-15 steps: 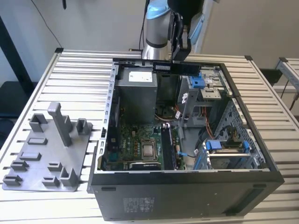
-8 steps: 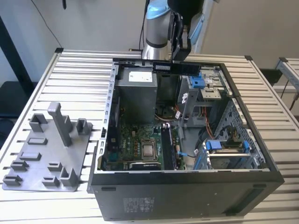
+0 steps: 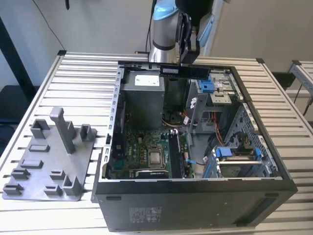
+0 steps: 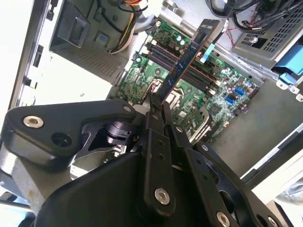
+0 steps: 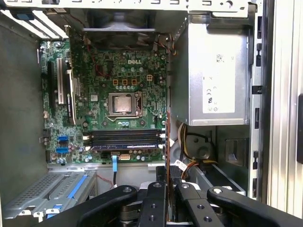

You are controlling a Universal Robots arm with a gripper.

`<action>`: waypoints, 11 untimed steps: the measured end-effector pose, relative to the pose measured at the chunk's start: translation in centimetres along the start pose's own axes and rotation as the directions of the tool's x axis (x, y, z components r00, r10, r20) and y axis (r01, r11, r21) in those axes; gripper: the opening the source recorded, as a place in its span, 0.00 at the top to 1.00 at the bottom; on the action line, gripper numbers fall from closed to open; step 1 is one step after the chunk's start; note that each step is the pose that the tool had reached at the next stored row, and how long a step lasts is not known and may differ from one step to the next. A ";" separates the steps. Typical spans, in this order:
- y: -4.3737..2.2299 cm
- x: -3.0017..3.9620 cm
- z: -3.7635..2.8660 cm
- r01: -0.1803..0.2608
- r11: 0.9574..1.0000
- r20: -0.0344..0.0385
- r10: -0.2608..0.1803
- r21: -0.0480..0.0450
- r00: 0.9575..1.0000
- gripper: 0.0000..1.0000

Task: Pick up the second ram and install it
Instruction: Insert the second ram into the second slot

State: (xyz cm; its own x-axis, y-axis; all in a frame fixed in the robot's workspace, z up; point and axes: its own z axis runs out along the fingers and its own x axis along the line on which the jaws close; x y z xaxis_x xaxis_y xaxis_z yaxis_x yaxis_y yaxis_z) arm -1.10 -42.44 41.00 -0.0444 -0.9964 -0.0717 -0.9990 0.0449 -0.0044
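A slatted metal table [image 3: 78,73] carries an open computer case [image 3: 195,205] lying on its side, seen in the exterior view against a pale wall. The second ram [image 3: 188,71] is held level over the far rim of the case, raised well clear of the board inside. The pincer [image 3: 188,61] is clenched on the upper edge of the stick, and the arm [image 3: 164,29] rises behind it at the far side of the table.

In the second wrist view the second ram [image 4: 189,56] projects from between the black fingers [image 4: 152,118] of the pincer [image 4: 158,106], its blue-green face and row of contacts visible. Beyond it lie the green motherboard [image 4: 227,80] and the long black memory slots [image 4: 163,53], apart from the stick.

In the first wrist view the second ram [image 5: 166,142] appears edge-on as a thin strip rising from the pincer [image 5: 166,189]. It is near one end of the memory slots [image 5: 125,140]. The processor [image 5: 122,103] sits at mid-board, and the grey power supply [image 5: 213,75] lies beside the board.

On the exterior view's left a grey plastic fixture [image 3: 49,161] with upright blocks rests on the table just beside the case.
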 end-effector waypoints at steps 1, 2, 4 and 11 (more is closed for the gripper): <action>0.00 0.00 0.00 -0.006 1.000 0.000 0.006 0.000 1.000 0.86; 0.00 0.00 0.00 -0.013 1.000 0.000 0.013 0.001 1.000 0.86; 0.00 0.00 0.01 -0.032 0.999 0.000 0.032 0.002 0.999 0.86; 0.00 0.00 0.03 -0.104 0.995 0.000 0.104 0.008 0.995 0.86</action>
State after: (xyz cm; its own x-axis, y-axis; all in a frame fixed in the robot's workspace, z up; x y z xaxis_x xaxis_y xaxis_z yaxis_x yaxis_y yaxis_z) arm -1.10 -42.44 40.97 -0.1483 -0.9863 -0.0717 -0.9888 0.1490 -0.0044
